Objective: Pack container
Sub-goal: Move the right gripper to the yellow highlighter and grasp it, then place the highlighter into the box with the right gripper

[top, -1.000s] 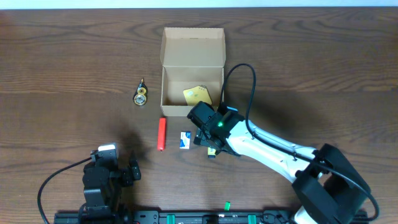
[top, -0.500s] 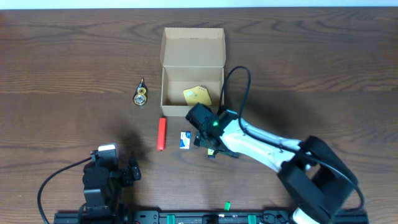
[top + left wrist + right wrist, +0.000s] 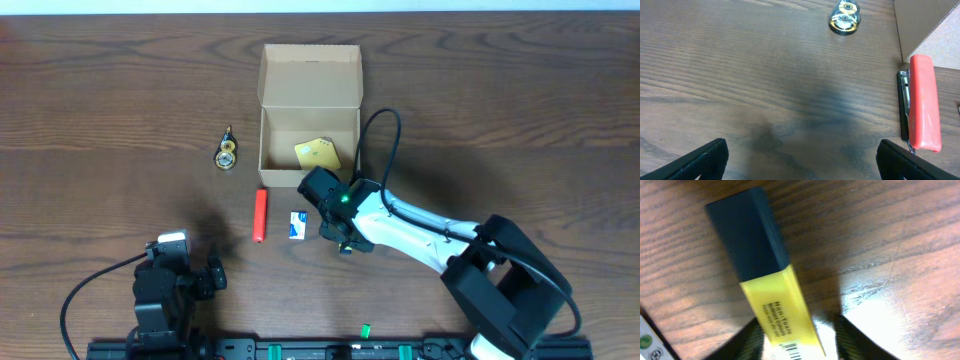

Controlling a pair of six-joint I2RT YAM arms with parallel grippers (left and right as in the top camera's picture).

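So the cardboard box (image 3: 310, 120) sits toward the far side of the wooden table (image 3: 520, 90), roughly in the middle. Its flap lid (image 3: 310, 75) is folded open toward the back, and a pale yellow sticky-note pad (image 3: 318, 153) is lying inside near the front right corner. The right gripper (image 3: 341, 240) is down low just in front of the box's front right corner, right over a yellow highlighter (image 3: 767, 285) with a dark navy cap that's lying flat on the wood. In the right wrist view the highlighter's yellow end runs in between the two fingers (image 3: 745, 340). They look fairly narrow around it, but there's a bright gap on one side, so honestly can't tell if they've actually clamped it. Just left of that gripper is a little blue and white box (image 3: 297, 225), then a red mini stapler (image 3: 260, 215), both in front of the cardboard box. A small round gold and black trinket (image 3: 228, 152) sits off to the box's left. The left gripper (image 3: 802, 160) is parked at the near left edge with its jaws spread wide, nothing in them, well apart from everything
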